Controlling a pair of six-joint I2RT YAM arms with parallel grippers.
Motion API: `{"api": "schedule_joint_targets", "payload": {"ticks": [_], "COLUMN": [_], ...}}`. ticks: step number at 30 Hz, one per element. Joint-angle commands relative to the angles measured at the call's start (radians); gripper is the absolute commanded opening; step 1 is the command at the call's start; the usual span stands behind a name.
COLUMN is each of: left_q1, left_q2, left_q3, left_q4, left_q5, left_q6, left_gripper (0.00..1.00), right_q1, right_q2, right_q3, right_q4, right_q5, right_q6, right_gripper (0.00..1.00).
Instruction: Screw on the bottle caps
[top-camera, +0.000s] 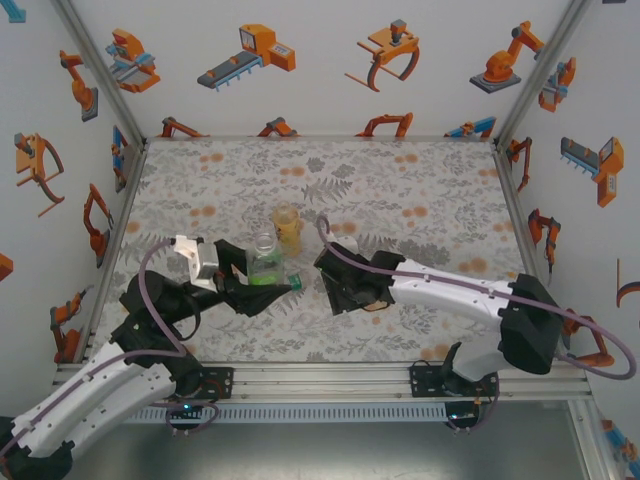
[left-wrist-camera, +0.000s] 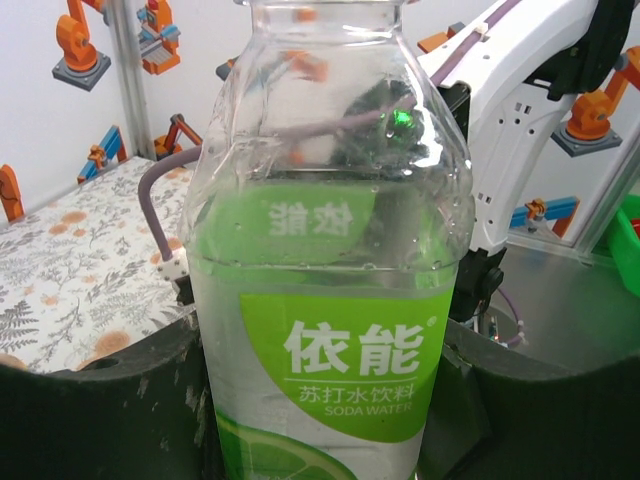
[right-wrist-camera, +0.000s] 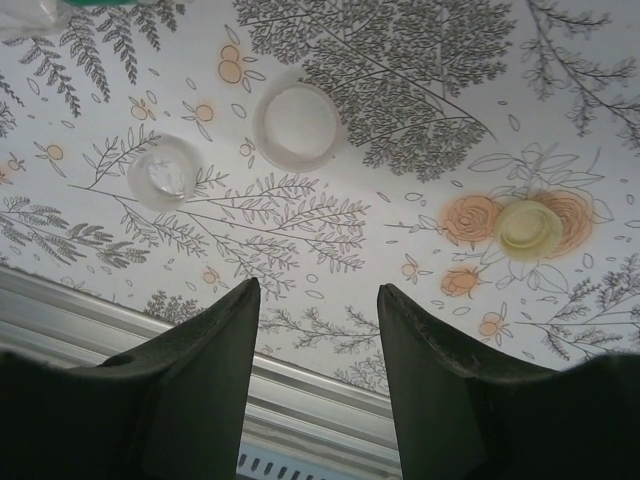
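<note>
Top view: my left pincer (top-camera: 262, 283) clamps the green-labelled bottle (top-camera: 266, 262), mouth seemingly open, mid tabletop (top-camera: 420, 190). Left wrist: it stands upright between the fingers (left-wrist-camera: 120, 400). Right wrist: my right pincer (right-wrist-camera: 317, 290) hangs parted and empty short of the white cap (right-wrist-camera: 297, 125); cap pickup, so next I descend and pinch it

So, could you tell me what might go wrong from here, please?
1. The bottle clamped in the left jaws holds liquid and looks uncapped; a tilt could spill it.
2. Three pale caps lie on the cloth ahead of the open right jaws: white cap, clear cap, yellowish cap. They blend in, so a wrong pick or miss seems possible.
3. The amber bottle stands close behind and could get knocked.
</note>
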Motion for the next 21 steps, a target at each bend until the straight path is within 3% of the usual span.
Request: {"api": "schedule_joint_targets", "payload": {"ticks": [1, 21], "left_q1": [0.004, 0.003], "left_q2": [-0.026, -0.190], "left_q3": [-0.036, 0.069], "left_q4": [0.068, -0.282], "left_q5": [-0.025, -0.077], "left_q6": [-0.016, 0.055], "left_gripper": [0.00, 0.00], "right_q1": [0.032, 0.098], "right_q2": [0.030, 0.300], "right_q3": [0.058, 0.275], "right_q4": [0.010, 0.022], "right_q5": [0.027, -0.040], "right_q6": [0.019, -0.025], "right_gripper": [0.49, 0.47]}}
